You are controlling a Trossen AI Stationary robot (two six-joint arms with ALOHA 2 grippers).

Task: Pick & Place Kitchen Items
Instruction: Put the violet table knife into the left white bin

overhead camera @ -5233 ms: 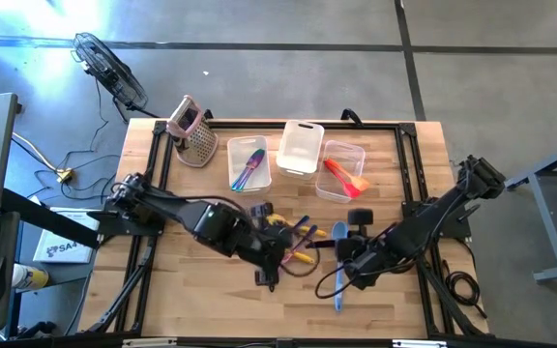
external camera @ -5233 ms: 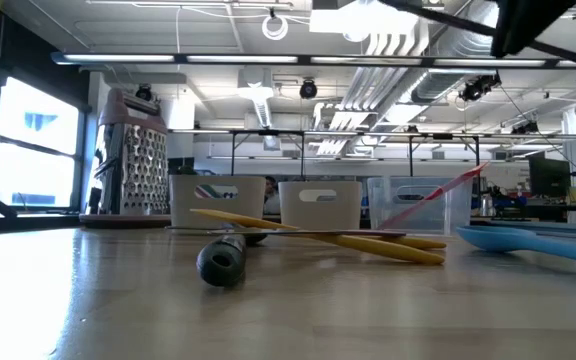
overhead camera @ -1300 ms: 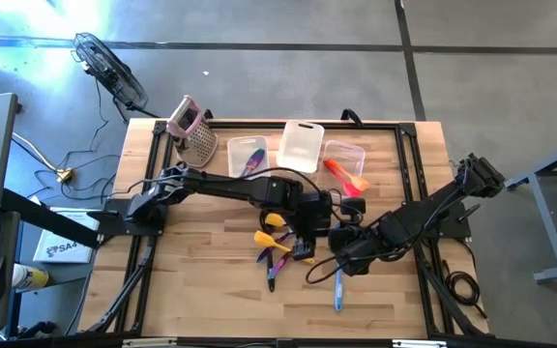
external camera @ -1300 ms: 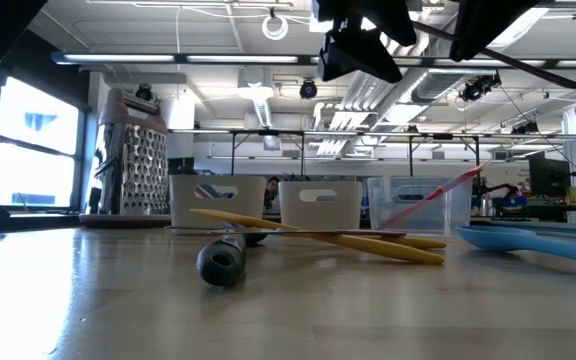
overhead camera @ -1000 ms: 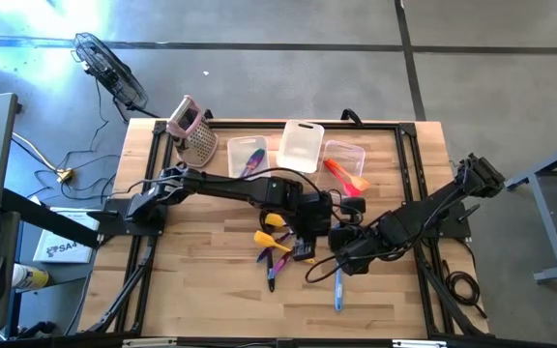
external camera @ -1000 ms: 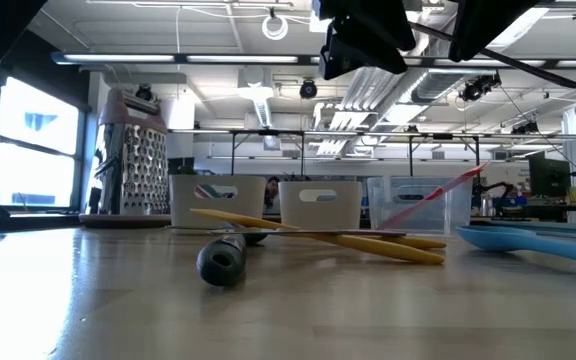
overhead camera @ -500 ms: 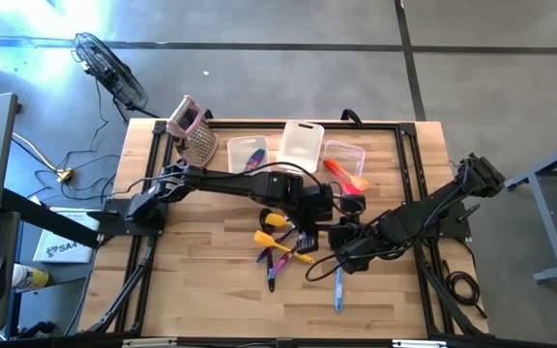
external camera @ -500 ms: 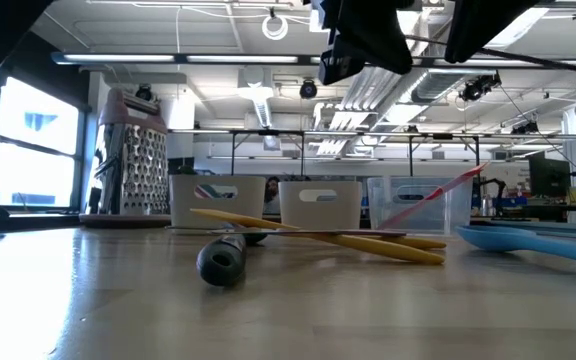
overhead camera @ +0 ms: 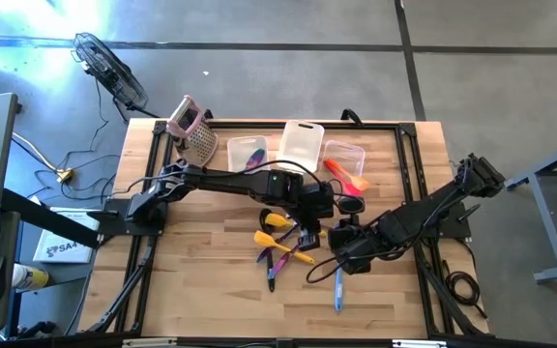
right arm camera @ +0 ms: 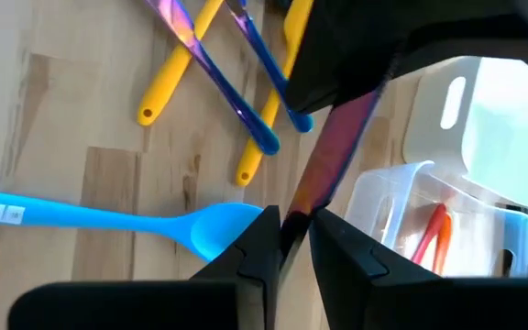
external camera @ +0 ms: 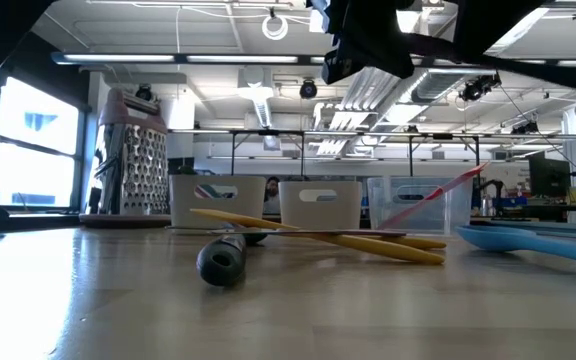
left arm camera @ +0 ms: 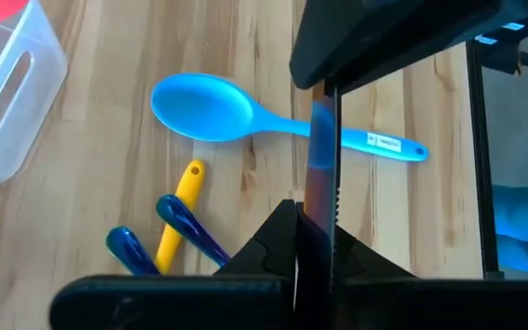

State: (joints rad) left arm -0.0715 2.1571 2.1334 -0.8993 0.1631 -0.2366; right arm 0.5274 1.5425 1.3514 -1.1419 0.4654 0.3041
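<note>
Both arms are gripping one slim purple utensil (right arm camera: 337, 147) above the worktop (overhead camera: 201, 280) near the tubs (overhead camera: 341, 166), so a clean handover is needing the left tool to be staying clamped while the right tool is releasing.

Left pincer (overhead camera: 309, 230) – moved right, toward right pincer (overhead camera: 339, 235).

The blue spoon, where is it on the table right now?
In the high view the blue spoon lies flat on the wood near the front edge, right of centre, just below the right gripper and right of the yellow and purple utensils.
</note>
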